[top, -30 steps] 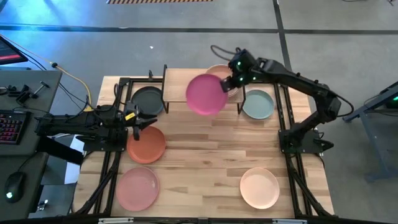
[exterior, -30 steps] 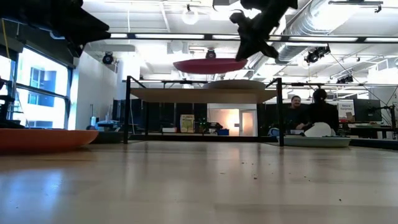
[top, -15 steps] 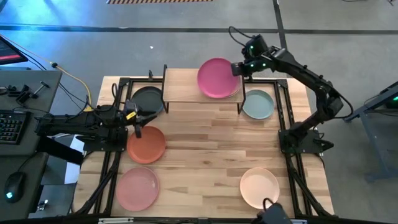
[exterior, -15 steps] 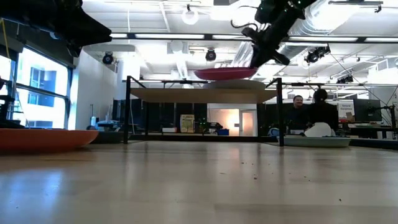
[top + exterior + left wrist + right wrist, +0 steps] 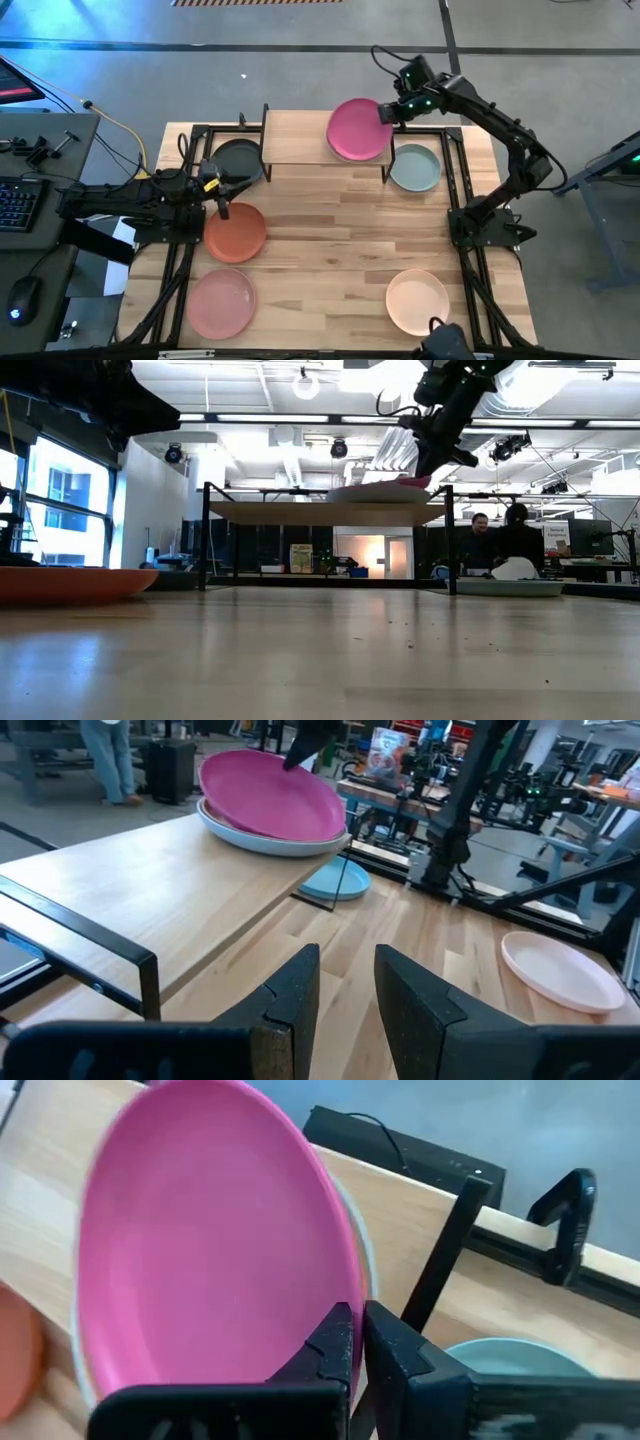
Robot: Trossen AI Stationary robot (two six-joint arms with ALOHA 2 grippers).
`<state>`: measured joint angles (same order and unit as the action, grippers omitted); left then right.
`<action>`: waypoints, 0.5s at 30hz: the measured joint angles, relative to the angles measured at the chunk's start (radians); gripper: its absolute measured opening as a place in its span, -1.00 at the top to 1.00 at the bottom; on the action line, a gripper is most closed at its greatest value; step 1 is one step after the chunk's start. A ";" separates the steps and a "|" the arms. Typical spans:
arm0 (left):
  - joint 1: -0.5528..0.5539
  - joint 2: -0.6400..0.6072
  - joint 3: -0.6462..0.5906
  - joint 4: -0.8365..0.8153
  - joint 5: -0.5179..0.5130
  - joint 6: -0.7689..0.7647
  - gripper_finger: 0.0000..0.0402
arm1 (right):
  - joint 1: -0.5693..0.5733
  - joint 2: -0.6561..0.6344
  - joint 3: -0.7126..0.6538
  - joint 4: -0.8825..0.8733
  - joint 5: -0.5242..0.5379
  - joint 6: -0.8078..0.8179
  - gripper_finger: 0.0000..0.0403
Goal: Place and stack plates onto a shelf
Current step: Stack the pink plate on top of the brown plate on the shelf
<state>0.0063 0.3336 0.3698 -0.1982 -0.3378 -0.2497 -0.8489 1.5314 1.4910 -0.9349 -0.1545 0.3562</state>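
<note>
We see the right gripper (image 5: pixel 384 112) reaching over the shelf (image 5: pixel 295 140), pinching the magenta plate (image 5: pixel 358 128) at its rim, over a pale plate (image 5: pixel 285 838) there. Beside it, the shelf's other half lies bare. The left gripper (image 5: pixel 222 190) waits, parted, beside the shelf.

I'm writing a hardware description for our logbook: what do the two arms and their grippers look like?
Both arms are dark, near-black, jointed links. The right gripper has a green light glowing beside it and a thin black cable looping off its wrist. The left gripper shows a yellow marking. Each gripper ends in two blocky, angular black fingers.
</note>
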 joint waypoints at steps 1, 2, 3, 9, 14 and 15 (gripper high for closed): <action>0.000 0.000 0.000 0.000 -0.001 0.000 0.55 | 0.001 0.000 0.000 0.001 0.010 0.000 1.00; 0.000 0.000 0.000 0.000 -0.007 0.000 0.55 | 0.002 0.000 0.000 0.005 0.023 0.000 1.00; 0.000 0.000 0.000 0.000 -0.013 0.000 0.55 | 0.004 0.000 0.000 0.008 0.036 -0.001 1.00; 0.000 0.000 0.000 0.001 -0.034 0.000 0.55 | 0.005 0.000 0.000 0.019 0.041 -0.018 1.00; 0.000 0.000 0.000 0.001 -0.033 0.000 0.55 | 0.019 0.000 0.000 0.029 0.041 -0.016 1.00; 0.000 0.000 0.000 0.001 -0.033 0.000 0.55 | 0.024 0.000 0.000 0.029 0.042 -0.016 1.00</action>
<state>0.0063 0.3339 0.3698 -0.1974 -0.3710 -0.2498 -0.8247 1.5318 1.4910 -0.9057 -0.1121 0.3401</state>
